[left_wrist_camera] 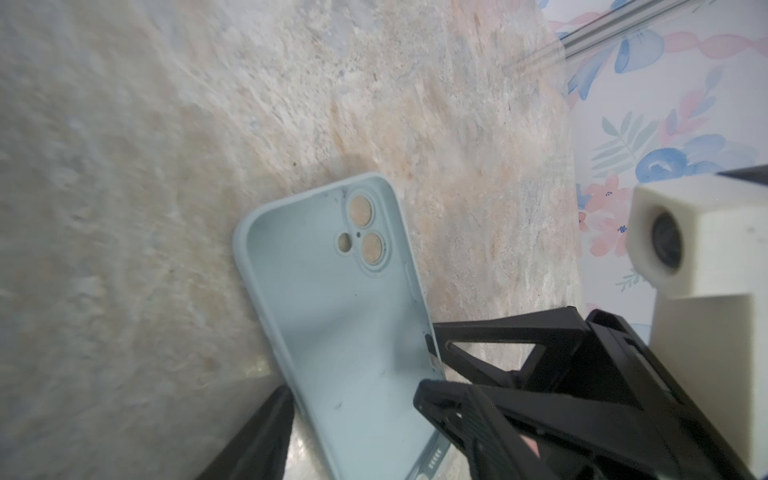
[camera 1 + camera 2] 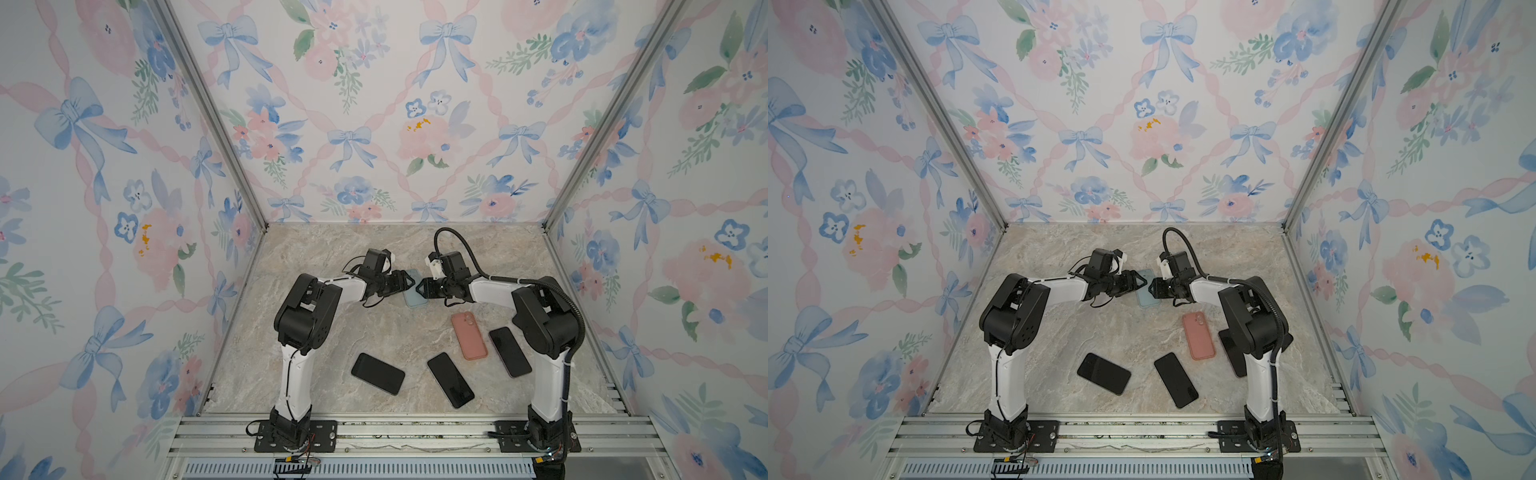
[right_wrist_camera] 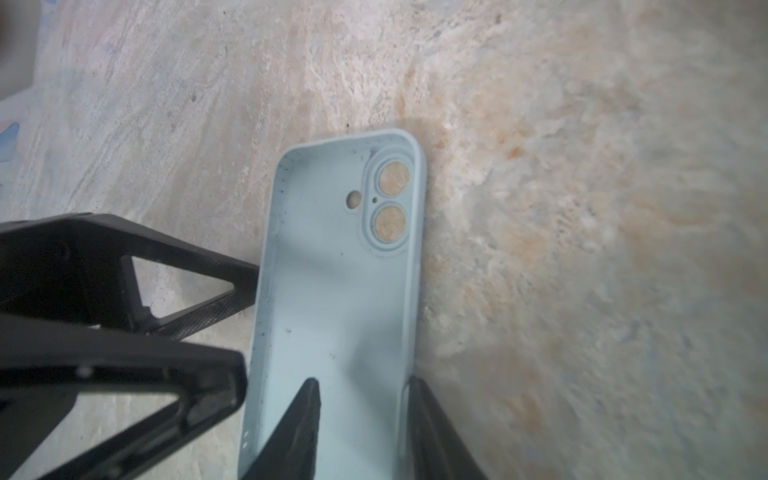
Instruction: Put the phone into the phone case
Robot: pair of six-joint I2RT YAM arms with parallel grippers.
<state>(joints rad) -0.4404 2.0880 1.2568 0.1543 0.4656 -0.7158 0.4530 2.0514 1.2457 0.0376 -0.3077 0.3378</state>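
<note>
Right wrist shows pale blue phone case (image 3: 336,311), hollow up

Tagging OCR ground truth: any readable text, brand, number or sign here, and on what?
No readable text anywhere.
Pale blue silicone phone case: bare inside, only specks.
Salmon-pink phone case: plain back.
Three black phones: dark screens.
Floral wallpaper: pattern only.
</note>
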